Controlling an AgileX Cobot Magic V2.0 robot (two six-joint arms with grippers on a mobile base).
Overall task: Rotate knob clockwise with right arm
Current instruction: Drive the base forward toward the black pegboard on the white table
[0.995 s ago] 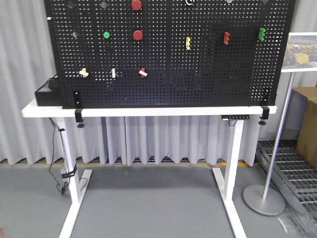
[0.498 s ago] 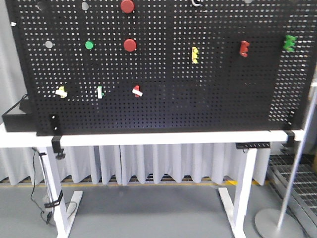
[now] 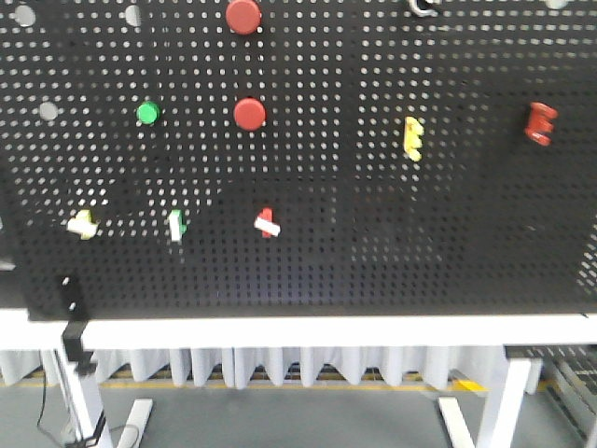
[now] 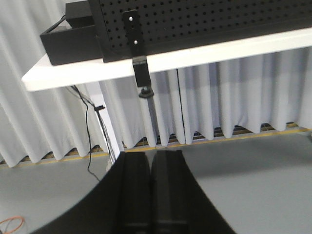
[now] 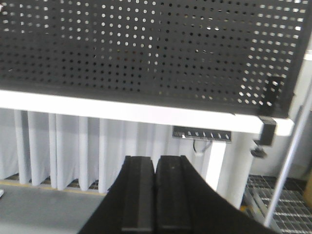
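Note:
A black pegboard (image 3: 354,243) fills the front view. At its top edge a small round piece with a white ring (image 3: 422,6) shows, cut off by the frame; it looks like the knob. Neither arm appears in the front view. In the right wrist view my right gripper (image 5: 156,158) is shut with nothing between its fingers, low in front of the white table (image 5: 146,112) and below the board. In the left wrist view my left gripper (image 4: 150,153) is also shut and empty, below the table's left end.
The board carries two red buttons (image 3: 243,15) (image 3: 249,114), a green button (image 3: 147,113), a yellow clip (image 3: 412,138), a red clip (image 3: 539,123) and small toggles (image 3: 267,222). A black box (image 4: 68,36) and a clamp (image 4: 141,73) sit at the table's left; a grey stand pole (image 5: 287,165) rises at the right.
The front view has come much closer to the pegboard: the board now fills the frame and the table legs and floor have dropped partly out of sight.

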